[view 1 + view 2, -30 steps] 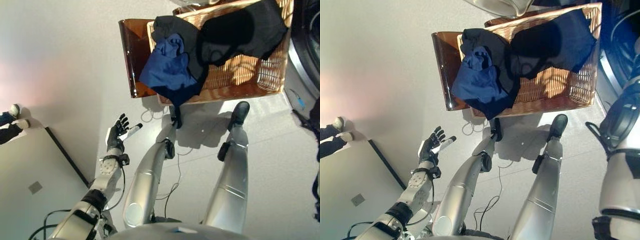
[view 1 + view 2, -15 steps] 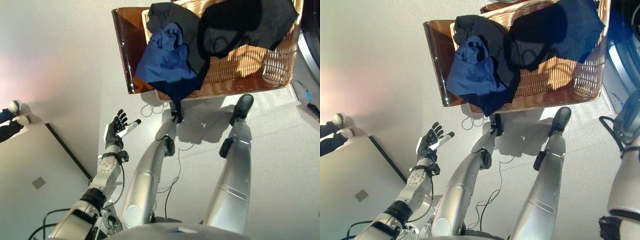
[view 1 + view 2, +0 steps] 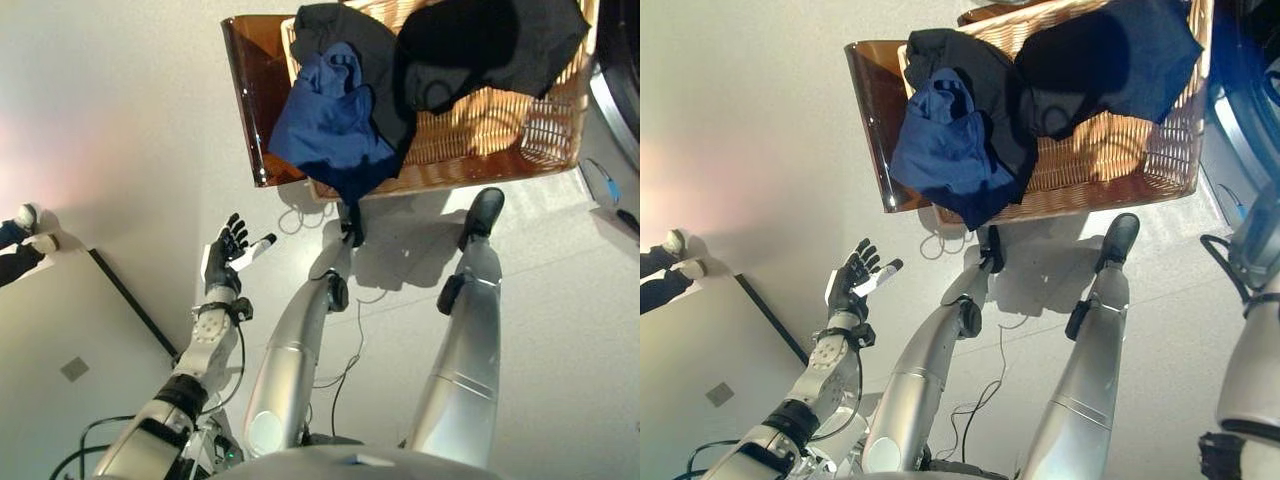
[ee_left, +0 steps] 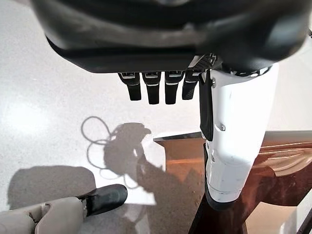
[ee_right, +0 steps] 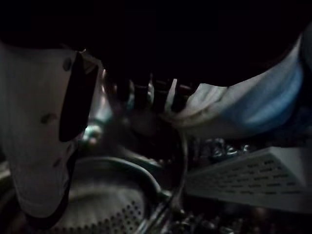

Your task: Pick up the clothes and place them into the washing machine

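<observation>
Far left of both eye views: a person's shoes (image 3: 25,228) at the frame edge, on the floor (image 3: 120,120). Left hand (image 3: 224,262) raised over bare floor, fingers (image 4: 153,87) straight and released, holding nothing; its wrist view confirms this, with the brown stand (image 4: 229,165) past the thumb. Ahead of those fingers, well apart, the wicker basket (image 3: 500,140) sits on that stand. Blue garment (image 3: 330,115) hangs over the basket's near-left rim; dark clothes (image 3: 1110,65) are draped across the top. Washing machine (image 3: 615,90) at the right edge. Right hand (image 5: 141,92) appears only in its own wrist view: dark, perforated drum (image 5: 112,204) beyond the fingers, pale cloth (image 5: 243,105) beside them; cannot tell whether they grasp it.
</observation>
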Controlling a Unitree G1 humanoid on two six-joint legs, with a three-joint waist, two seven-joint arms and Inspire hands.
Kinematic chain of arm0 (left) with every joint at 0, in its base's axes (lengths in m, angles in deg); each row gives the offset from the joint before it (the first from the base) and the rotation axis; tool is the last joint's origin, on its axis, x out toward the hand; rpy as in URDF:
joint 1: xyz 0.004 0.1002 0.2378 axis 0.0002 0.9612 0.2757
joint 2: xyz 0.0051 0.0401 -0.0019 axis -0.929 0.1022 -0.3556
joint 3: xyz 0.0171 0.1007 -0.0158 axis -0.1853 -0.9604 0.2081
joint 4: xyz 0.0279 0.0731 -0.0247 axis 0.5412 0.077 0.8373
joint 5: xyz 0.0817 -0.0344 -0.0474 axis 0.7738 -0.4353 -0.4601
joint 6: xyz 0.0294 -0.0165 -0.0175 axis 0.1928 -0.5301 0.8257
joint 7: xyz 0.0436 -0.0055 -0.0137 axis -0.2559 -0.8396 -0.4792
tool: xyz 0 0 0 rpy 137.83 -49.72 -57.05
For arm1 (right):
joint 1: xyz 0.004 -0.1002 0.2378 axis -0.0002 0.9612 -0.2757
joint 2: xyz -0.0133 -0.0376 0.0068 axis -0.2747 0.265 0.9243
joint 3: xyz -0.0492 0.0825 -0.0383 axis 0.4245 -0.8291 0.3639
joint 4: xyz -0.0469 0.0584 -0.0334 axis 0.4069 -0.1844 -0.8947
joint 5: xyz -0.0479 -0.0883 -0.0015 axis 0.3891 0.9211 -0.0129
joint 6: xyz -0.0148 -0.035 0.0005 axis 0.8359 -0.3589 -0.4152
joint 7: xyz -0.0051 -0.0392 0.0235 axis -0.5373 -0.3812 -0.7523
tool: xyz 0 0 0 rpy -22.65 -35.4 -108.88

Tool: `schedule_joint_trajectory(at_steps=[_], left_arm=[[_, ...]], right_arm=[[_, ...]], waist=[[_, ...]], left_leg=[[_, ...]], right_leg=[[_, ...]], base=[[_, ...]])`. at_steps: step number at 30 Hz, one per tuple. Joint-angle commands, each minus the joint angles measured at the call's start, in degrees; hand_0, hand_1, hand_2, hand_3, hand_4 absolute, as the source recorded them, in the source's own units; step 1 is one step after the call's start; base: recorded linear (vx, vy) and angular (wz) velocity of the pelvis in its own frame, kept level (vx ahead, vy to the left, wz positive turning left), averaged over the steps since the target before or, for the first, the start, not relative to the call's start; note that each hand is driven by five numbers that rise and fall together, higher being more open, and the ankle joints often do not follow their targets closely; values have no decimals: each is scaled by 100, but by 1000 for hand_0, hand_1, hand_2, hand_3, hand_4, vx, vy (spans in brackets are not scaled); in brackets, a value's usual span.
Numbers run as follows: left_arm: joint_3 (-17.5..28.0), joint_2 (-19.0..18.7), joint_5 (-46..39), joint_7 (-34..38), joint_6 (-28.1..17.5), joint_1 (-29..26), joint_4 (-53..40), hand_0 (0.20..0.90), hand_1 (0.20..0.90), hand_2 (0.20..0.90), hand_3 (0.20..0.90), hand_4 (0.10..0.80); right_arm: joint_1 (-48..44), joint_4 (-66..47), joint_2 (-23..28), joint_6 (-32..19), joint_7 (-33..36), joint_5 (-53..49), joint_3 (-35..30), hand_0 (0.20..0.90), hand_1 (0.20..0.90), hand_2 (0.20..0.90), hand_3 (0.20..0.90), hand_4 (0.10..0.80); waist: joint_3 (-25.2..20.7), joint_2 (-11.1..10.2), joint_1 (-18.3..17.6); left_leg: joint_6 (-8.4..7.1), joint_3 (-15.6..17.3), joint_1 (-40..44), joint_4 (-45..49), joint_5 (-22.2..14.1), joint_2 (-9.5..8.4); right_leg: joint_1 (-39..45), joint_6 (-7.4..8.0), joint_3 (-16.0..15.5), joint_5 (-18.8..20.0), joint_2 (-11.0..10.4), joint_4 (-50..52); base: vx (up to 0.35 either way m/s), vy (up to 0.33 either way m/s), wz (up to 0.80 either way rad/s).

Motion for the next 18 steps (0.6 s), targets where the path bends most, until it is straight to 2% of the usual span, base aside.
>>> schedule_joint_trajectory(at_steps=[1, 8, 18], left_arm=[[163, -394, 65, 279, -168, 638, -22, 900, 900, 900, 900, 800], [212, -376, 64, 258, -200, 606, -7, 900, 900, 900, 900, 800], [207, -205, 75, 183, -223, 380, 250, 900, 900, 900, 900, 800]], right_arm=[[348, -378, 393, -199, -55, 625, 710, 900, 900, 900, 900, 800], [1111, -853, 123, -194, 38, 1219, 441, 900, 900, 900, 900, 800], [2636, -1755, -1000, -257, -30, 1722, -119, 900, 900, 900, 900, 800]], waist=[[-787, 97, 187], [-744, 96, 196], [-654, 3, 136]], left_leg=[[-653, -308, 50, 261, -660, 424], [-618, -271, 37, 394, -714, 418], [-584, -210, 378, 286, -726, 376]], right_leg=[[-164, 13, 168, -143, 54, 281], [-147, 17, 178, -101, 48, 302], [429, 77, 31, 143, 12, -153]], base=[[0, 0, 0], [-13, 18, 0], [-4, 18, -8]])
